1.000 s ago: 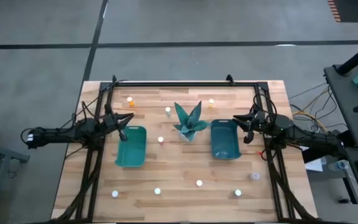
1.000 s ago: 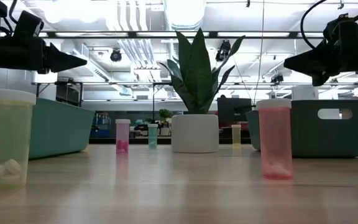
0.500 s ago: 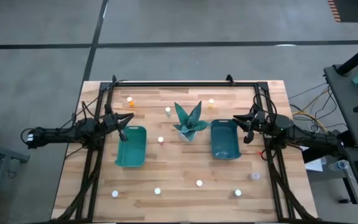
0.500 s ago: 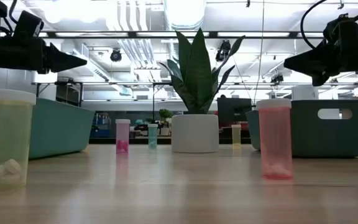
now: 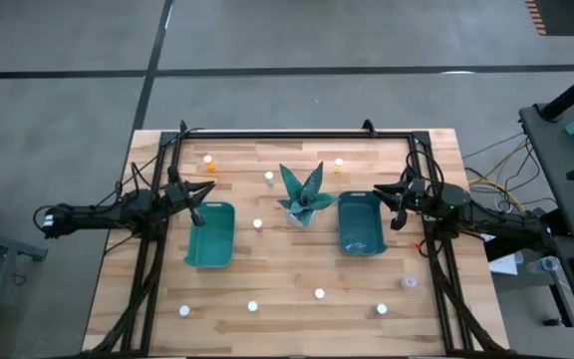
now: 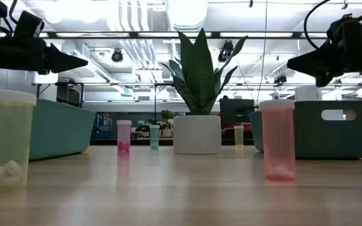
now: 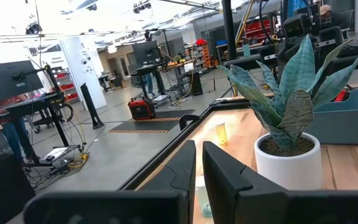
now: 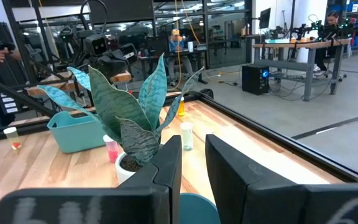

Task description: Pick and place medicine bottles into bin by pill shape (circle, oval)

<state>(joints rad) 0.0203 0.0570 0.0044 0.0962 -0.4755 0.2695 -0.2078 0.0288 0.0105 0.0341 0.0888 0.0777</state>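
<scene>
Several small medicine bottles with white caps stand upright and scattered on the wooden table, among them one at the far left (image 5: 208,160), one in the middle (image 5: 258,224) and one near the front edge (image 5: 319,293). Close to the low camera stand a yellow bottle (image 6: 5,147) and a pink bottle (image 6: 278,141). Two teal bins rest on the table, the left bin (image 5: 210,234) and the right bin (image 5: 361,223). My left gripper (image 5: 207,187) hovers shut, pointing level, at the left bin's far end. My right gripper (image 5: 381,194) hovers partly open, also level, at the right bin's far end.
A teal spiky plant in a white pot (image 5: 304,196) stands between the bins. A black frame (image 5: 287,131) runs along the table's far edge and both sides. Bare wood (image 5: 287,259) lies between the bins toward the front.
</scene>
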